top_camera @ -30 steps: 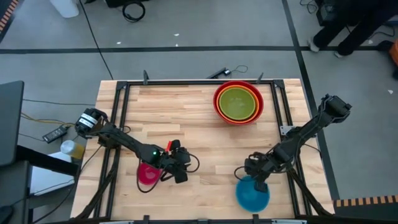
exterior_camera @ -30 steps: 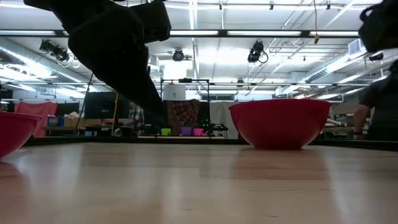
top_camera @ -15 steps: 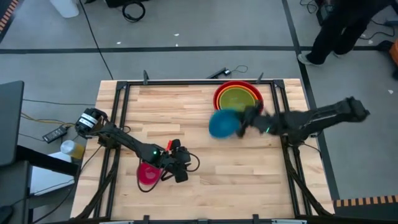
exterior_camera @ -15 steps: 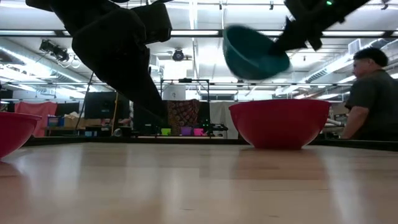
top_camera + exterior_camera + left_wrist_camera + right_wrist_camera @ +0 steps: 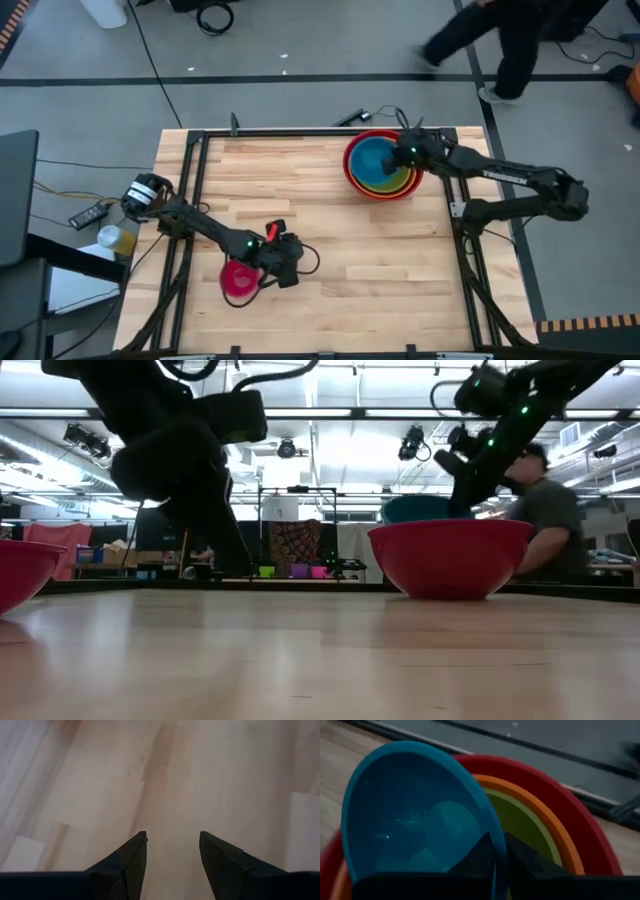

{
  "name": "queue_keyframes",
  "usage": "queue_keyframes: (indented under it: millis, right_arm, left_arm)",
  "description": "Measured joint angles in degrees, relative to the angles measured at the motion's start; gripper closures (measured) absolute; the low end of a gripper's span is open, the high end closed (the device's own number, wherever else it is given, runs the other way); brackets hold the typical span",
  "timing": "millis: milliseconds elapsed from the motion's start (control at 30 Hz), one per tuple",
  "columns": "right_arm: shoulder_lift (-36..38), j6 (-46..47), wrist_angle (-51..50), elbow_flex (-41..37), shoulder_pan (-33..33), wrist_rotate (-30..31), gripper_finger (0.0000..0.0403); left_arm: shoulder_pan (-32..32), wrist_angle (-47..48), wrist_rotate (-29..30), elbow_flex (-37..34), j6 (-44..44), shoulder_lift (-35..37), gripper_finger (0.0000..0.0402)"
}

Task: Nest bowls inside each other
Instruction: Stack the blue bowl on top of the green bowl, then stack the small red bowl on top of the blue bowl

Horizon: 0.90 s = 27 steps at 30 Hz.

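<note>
Right wrist view shows the right gripper (image 5: 498, 851) pinching the thin rim of a glossy teal-blue plastic bowl (image 5: 415, 815), which sits tilted inside the nested stack of green bowl (image 5: 522, 822), orange bowl (image 5: 540, 815) and large red bowl (image 5: 592, 837) near the far right of the butcher-block wooden table (image 5: 300, 190). It looks light, stiff and smooth, likely slippery, so the rim is the sensible place to hold. The left gripper (image 5: 171, 851), fingers spread, hovers over bare wood just beside a small magenta bowl (image 5: 236, 281).
</note>
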<state>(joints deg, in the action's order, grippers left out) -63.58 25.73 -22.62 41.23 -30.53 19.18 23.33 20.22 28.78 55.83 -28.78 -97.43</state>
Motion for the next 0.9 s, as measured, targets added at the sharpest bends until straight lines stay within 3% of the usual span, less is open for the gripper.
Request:
queue_keyframes:
  millis: [433,667,900]
  right_arm:
    - [-6.65,-3.01,-1.87,0.0,-4.5,-4.11,0.0321]
    - [-3.0,-5.27,-1.89,0.0,-4.42,-4.68,0.0312]
    - [2.96,-7.12,-1.81,0.0,-1.01,-13.67,0.0311]
  left_arm:
    - [0.41,0.05,0.35,0.0,-2.36,0.0,0.0217]
    - [0.41,0.09,4.18,0.01,-3.38,0.0,0.0217]
    - [0.48,0.8,5.2,0.04,-3.7,0.7,0.0217]
